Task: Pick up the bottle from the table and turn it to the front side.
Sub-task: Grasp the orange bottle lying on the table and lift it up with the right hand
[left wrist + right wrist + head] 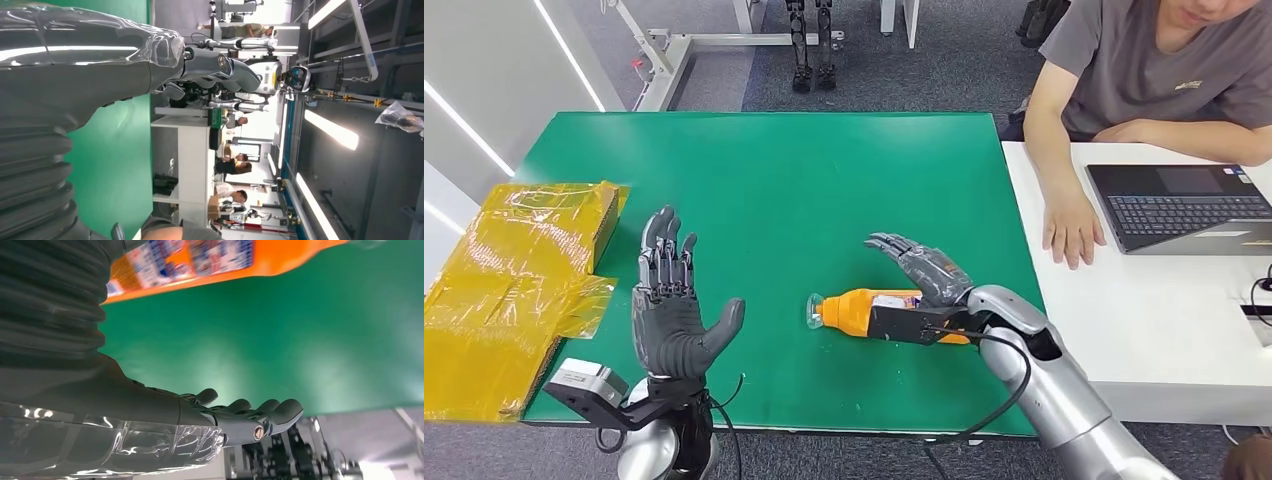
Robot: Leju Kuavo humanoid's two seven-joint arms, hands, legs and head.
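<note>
Evidently the bottle (864, 309) was laid on its side, so the right hand (921, 265) was spread empty just beside it. Well apart from the bottle, the left hand (669, 305) was held up empty with fingers apart.

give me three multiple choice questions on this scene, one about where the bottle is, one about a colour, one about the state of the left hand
1. Where is the bottle?
A. lying on the green table by the right hand
B. standing on the white desk
C. held in the left hand

2. What colour is the bottle's body?
A. blue
B. orange
C. black

3. How is the left hand?
A. gripping the bottle
B. closed in a fist
C. open, fingers apart, holding nothing

Answers: 1 A, it lies on its side on the green top; 2 B, the body is orange in the head and right wrist views; 3 C, its palm is raised and empty.
</note>
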